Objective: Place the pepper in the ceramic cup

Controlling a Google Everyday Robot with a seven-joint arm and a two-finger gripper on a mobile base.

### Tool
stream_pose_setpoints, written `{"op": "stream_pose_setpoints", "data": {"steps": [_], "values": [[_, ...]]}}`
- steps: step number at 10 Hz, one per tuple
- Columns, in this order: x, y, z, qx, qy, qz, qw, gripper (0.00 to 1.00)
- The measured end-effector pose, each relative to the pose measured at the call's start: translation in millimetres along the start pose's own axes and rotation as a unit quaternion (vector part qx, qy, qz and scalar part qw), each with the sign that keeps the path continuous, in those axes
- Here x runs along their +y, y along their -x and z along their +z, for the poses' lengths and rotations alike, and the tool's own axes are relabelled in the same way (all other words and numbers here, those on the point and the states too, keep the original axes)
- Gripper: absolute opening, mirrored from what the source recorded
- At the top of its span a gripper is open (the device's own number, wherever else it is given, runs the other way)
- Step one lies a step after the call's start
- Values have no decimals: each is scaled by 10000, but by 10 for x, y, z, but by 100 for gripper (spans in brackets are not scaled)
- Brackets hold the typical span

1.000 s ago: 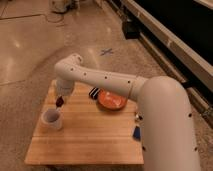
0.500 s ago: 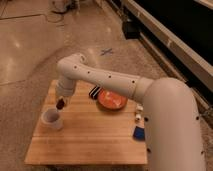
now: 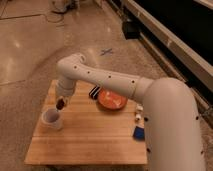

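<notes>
The white ceramic cup [image 3: 51, 120] stands on the left part of the wooden table [image 3: 90, 142]. My gripper [image 3: 61, 102] hangs just above and a little behind the cup's mouth, at the end of the white arm that reaches in from the right. It is shut on the small dark red-brown pepper [image 3: 60, 103], which is held in the air close over the cup's far rim.
A round orange bowl [image 3: 111, 100] sits at the table's back right, with a black-and-white striped block [image 3: 93, 92] beside it. A blue object [image 3: 138, 133] and a small white item [image 3: 137, 117] lie near the right edge, beside my arm.
The gripper with the pepper has stayed at about the same height and place by the cup's mouth. The cup and the bowl have not moved.
</notes>
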Motion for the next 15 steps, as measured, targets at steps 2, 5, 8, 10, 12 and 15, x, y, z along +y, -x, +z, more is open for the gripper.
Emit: {"op": "stream_pose_setpoints", "data": {"steps": [2, 5, 8, 10, 12, 15], "values": [[-26, 77, 7, -45, 77, -101, 9999, 0], [-114, 235, -62, -83, 117, -317, 9994, 0], [-172, 423, -123, -187, 168, -512, 9984, 0], [-185, 598, -107, -361, 226, -642, 9970, 0], [-203, 701, -72, -497, 253, -726, 9958, 0], [-223, 805, 60, -729, 327, -835, 9933, 2]]}}
